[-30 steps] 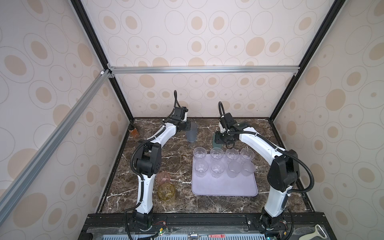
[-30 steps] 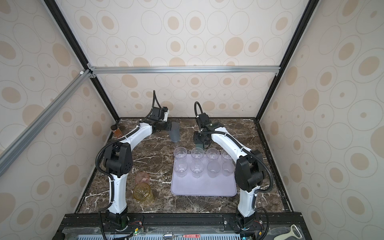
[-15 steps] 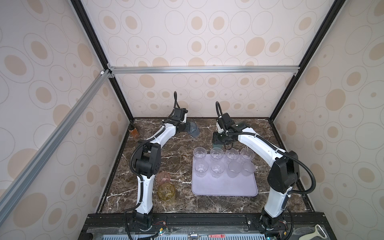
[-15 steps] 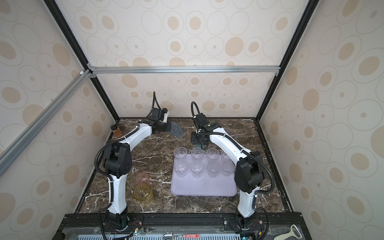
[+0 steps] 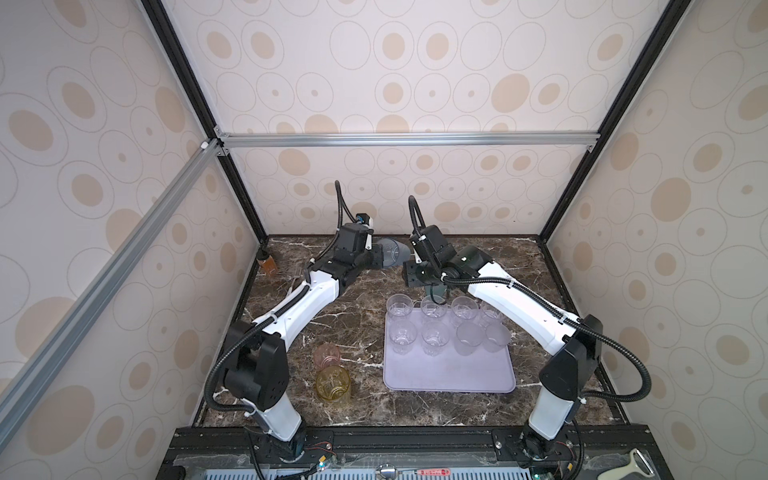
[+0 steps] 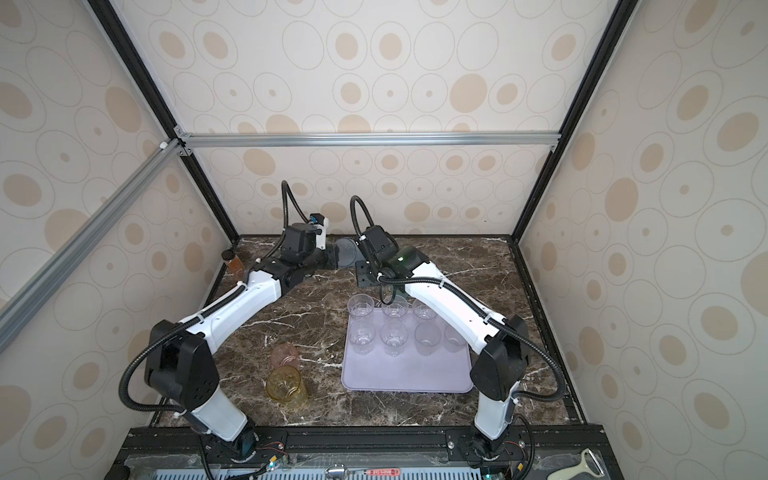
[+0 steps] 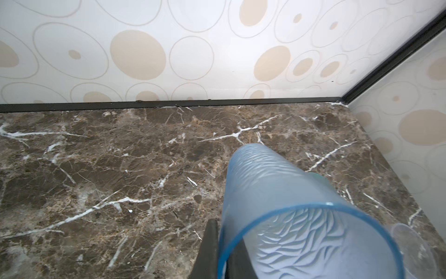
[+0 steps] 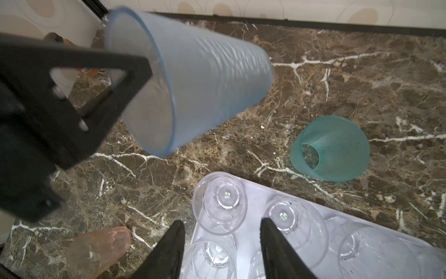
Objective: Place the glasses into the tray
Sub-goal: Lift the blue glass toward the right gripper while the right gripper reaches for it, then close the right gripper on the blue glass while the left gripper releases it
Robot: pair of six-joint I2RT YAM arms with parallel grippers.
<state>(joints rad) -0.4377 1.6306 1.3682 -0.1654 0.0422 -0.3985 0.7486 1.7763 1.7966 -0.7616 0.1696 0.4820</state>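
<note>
My left gripper (image 7: 223, 256) is shut on the rim of a tall blue-grey glass (image 7: 277, 193), one finger inside and one outside. In both top views that glass (image 5: 392, 253) (image 6: 347, 251) hangs tilted over the back of the table. The right gripper (image 8: 222, 222) is open and holds nothing. It hovers over the far left corner of the lavender tray (image 5: 449, 374) (image 8: 254, 192), which holds several clear glasses (image 5: 401, 334) and two frosted ones (image 5: 469, 338). A teal glass (image 8: 330, 149) rests on the table beside the tray. Pink (image 5: 327, 355) and amber (image 5: 332, 384) glasses stand left of it.
A small amber bottle (image 5: 268, 264) (image 6: 234, 262) stands at the far left wall. The near half of the tray (image 6: 407, 374) is bare. The two grippers are close together at the back, near the rear wall.
The left gripper has shut on the blue-grey glass and tipped it from upright to tilted, off the table. The right gripper has opened wider and shifted a little left.
</note>
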